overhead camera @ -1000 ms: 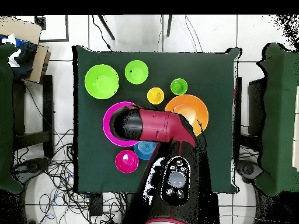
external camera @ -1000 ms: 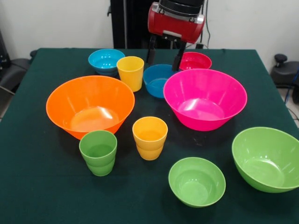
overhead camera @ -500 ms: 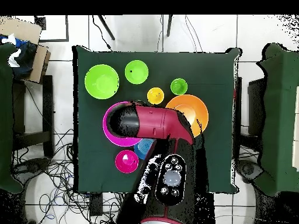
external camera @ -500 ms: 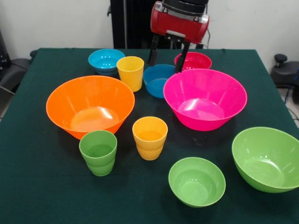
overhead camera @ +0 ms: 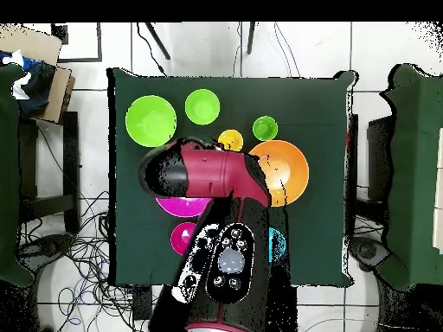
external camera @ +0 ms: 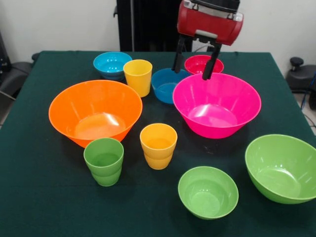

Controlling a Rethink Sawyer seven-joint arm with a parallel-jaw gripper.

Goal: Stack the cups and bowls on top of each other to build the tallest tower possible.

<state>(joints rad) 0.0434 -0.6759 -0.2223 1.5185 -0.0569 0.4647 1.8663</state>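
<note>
My gripper (external camera: pixel 190 74) hangs open and empty over the far rim of the large hot pink bowl (external camera: pixel 216 103), between the darker blue bowl (external camera: pixel 166 85) and the red-pink bowl (external camera: pixel 203 64). The light blue bowl (external camera: pixel 112 64) and the yellow cup (external camera: pixel 138 76) stand at the back left. In front of the large orange bowl (external camera: pixel 95 111) are the green cup (external camera: pixel 104 160) and the orange-yellow cup (external camera: pixel 158 145). At the front right sit a small lime green bowl (external camera: pixel 208 191) and a large one (external camera: pixel 284 168). Every piece stands upright. Overhead, the arm hides the gripper.
In the overhead view the red arm (overhead camera: pixel 216 177) covers most of the hot pink bowl (overhead camera: pixel 186 206) and the bowls near the base. The dark green table (external camera: pixel 44 197) has bare cloth along its front left. A cardboard box (overhead camera: pixel 39 65) stands off the table.
The gripper has risen and moved from above the darker blue bowl toward the hot pink bowl's far rim, staying open. No cup or bowl has moved.
</note>
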